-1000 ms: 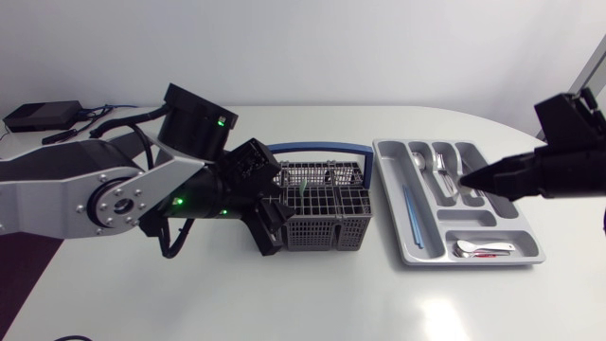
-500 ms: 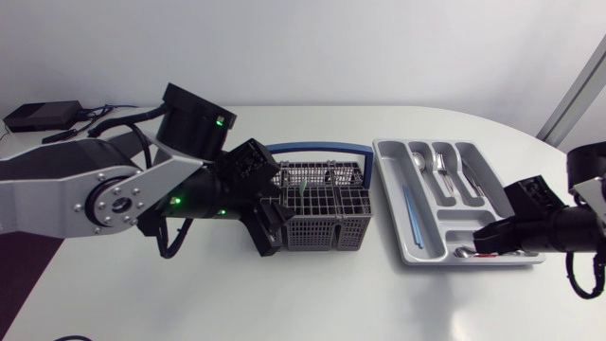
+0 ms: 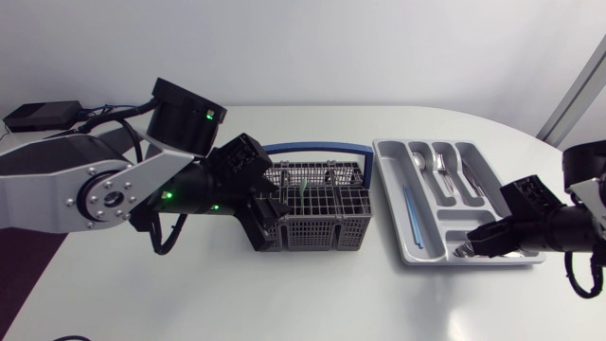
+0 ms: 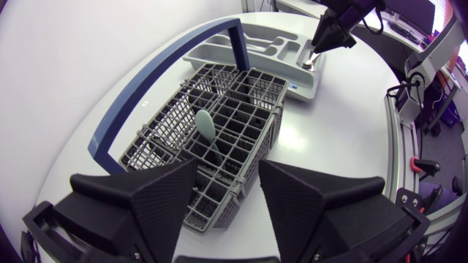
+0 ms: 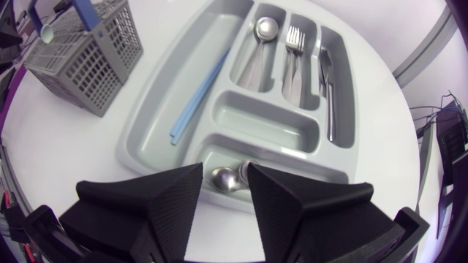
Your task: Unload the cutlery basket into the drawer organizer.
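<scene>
Grey basket [image 3: 327,232] holds one green spoon [image 4: 207,126], near one grey organizer [image 3: 428,237].

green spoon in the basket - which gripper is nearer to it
Left. The left gripper is at the end of the cutlery basket, with the green spoon just ahead of it. The right gripper is farther off, over the drawer organizer.

The left arm [image 3: 104,189] stretches in from the frame's left, the left gripper [image 3: 268,225] near centre, fingers apart. The right arm [image 3: 559,227] sits at the right edge, the right gripper [image 3: 471,248] pointing left, fingers likewise parted.
</scene>
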